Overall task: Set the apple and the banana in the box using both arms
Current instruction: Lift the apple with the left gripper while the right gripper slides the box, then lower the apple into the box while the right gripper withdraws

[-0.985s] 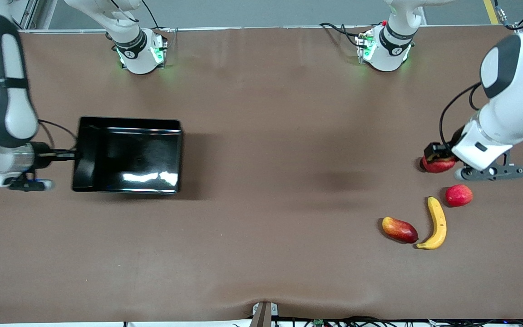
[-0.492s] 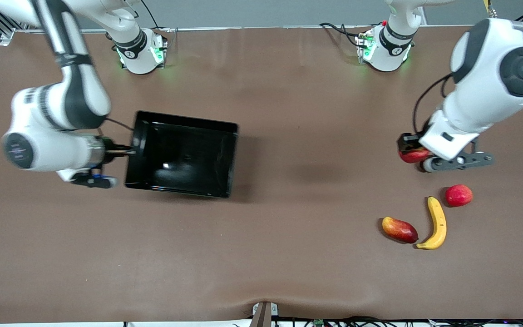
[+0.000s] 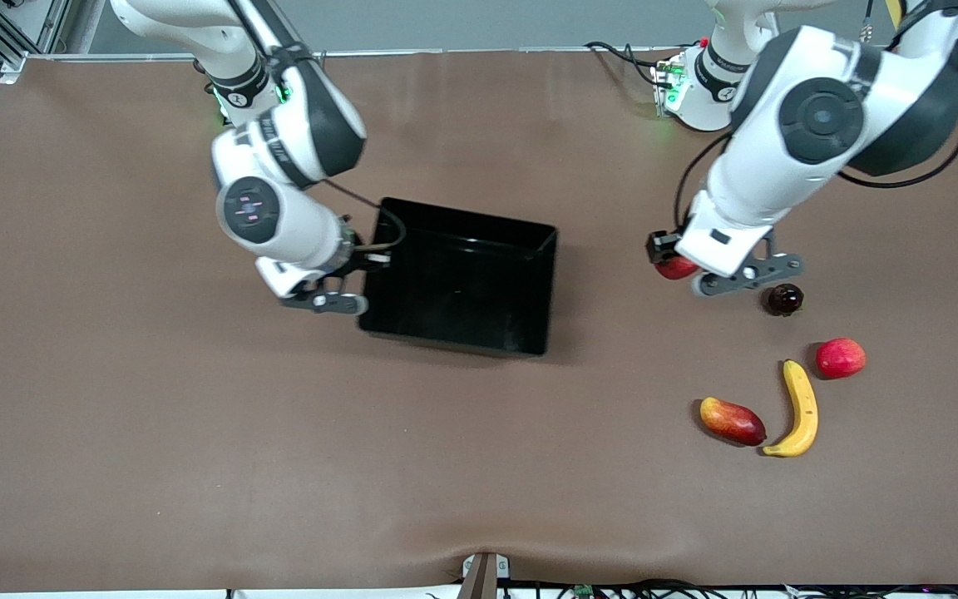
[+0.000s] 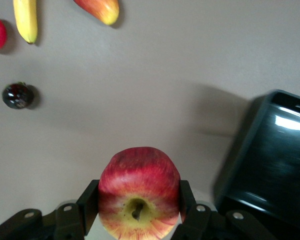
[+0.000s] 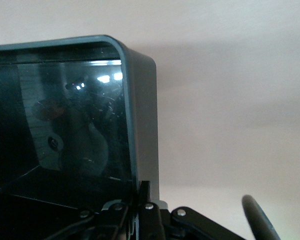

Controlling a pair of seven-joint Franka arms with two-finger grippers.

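Note:
The apple (image 3: pixel 680 269) is red with a yellowish stem dimple. It is held between the fingers of my left gripper (image 3: pixel 667 256), above the table between the box and the other fruits. It is at the bottom centre of the left wrist view (image 4: pixel 139 192). My right gripper (image 3: pixel 369 259) is shut on the wall of the black box (image 3: pixel 466 223) at the end toward the right arm. The right wrist view shows the fingers (image 5: pixel 146 197) pinching that wall (image 5: pixel 142 115). The banana (image 3: pixel 801 408) lies on the table toward the left arm's end, nearer the front camera.
A mango-like red-yellow fruit (image 3: pixel 732 420) lies beside the banana. A smooth pinkish-red fruit (image 3: pixel 841 358) lies by the banana's tip. A small dark round fruit (image 3: pixel 782 299) sits just under the left arm's wrist. The box (image 4: pixel 270 165) is empty inside.
My right arm has moved the box from its end of the table toward the middle. My left gripper has carried the apple toward the box, uncovering the dark fruit.

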